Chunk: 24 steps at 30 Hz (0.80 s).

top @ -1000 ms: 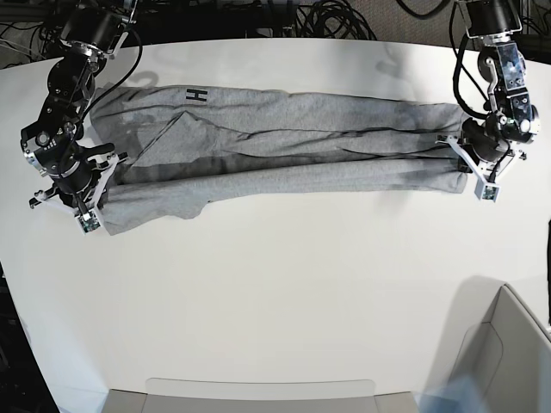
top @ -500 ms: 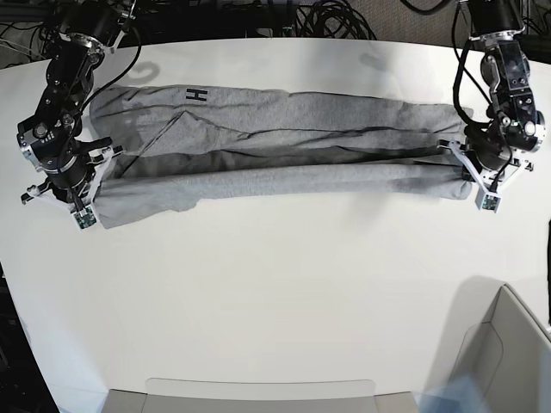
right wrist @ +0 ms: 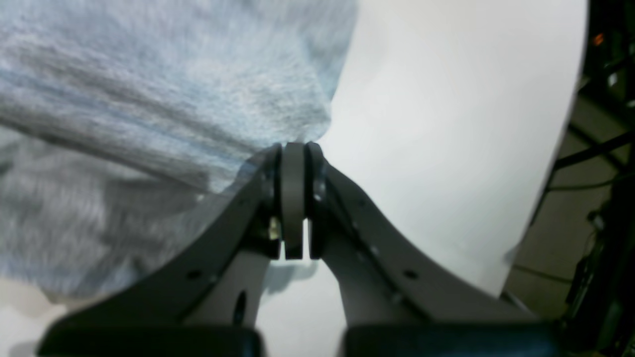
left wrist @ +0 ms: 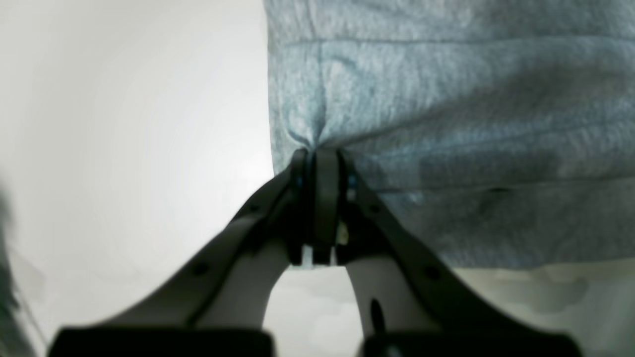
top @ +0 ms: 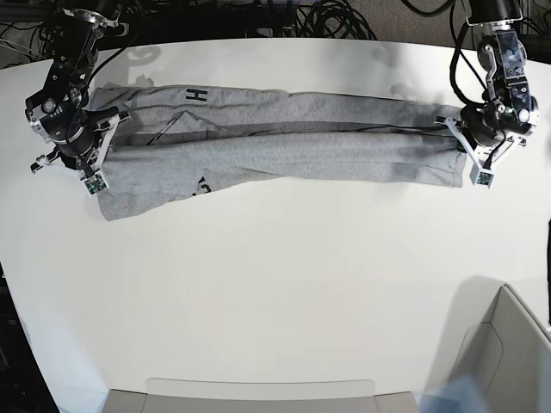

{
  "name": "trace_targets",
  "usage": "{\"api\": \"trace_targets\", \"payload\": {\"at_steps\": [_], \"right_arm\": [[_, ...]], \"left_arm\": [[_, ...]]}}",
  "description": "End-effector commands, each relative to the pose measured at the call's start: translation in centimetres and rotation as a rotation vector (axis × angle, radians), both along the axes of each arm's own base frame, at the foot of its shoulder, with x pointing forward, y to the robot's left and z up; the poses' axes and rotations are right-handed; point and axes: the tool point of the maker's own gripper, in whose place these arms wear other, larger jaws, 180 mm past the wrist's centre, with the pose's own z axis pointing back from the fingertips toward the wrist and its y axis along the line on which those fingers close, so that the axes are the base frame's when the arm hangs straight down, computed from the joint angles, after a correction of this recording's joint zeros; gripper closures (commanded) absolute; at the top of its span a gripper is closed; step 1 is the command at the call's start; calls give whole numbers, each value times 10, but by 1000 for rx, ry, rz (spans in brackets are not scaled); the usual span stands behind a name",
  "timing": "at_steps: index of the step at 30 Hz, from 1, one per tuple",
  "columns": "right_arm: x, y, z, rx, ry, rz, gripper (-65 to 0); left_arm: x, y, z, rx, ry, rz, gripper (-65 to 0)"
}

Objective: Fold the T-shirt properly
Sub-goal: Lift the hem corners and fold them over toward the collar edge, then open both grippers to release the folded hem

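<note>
The T-shirt [top: 275,142] lies stretched in a long band across the surface [top: 284,292], from nine to three o'clock. The left end effector [left wrist: 317,156] is clenched on one end's edge, the right end effector [right wrist: 293,148] on the other. This looks like the lengthwise fold; next, lay the carried edge down evenly, then release.

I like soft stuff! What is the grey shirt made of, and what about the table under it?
The T-shirt looks like soft knitted cotton: flecked heather grey, fuzzy up close, and it wrinkles where the left gripper pinches it. The table looks hard and smooth, matte white, maybe laminate or painted board; the pictures cannot settle which.
</note>
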Motion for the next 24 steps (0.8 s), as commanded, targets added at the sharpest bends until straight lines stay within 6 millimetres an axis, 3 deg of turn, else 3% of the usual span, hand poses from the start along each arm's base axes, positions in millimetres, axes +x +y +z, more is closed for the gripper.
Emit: {"api": "trace_targets", "payload": {"at_steps": [1, 4, 7, 8, 11, 15, 24], "right_arm": [[3, -6, 9, -30, -18, 8, 0], [-2, -5, 3, -33, 2, 11, 0], [-5, -5, 1, -32, 12, 14, 0], [-5, -5, 1, -32, 12, 14, -8], [-5, -5, 1, -32, 12, 14, -133], [-5, -4, 1, -28, 9, 15, -235], [-2, -3, 3, -27, 3, 17, -239]], "left_arm": [[-2, 15, 0, 35, 15, 21, 0], [-15, 20, -19, 14, 80, 55, 0], [-20, 22, -25, 8, 101, 65, 0], [-19, 22, -24, 10, 97, 64, -13], [-15, 21, -14, 22, 67, 52, -121], [-17, 14, -3, 43, 45, 17, -188], [-8, 6, 18, 65, -21, -19, -278]]}}
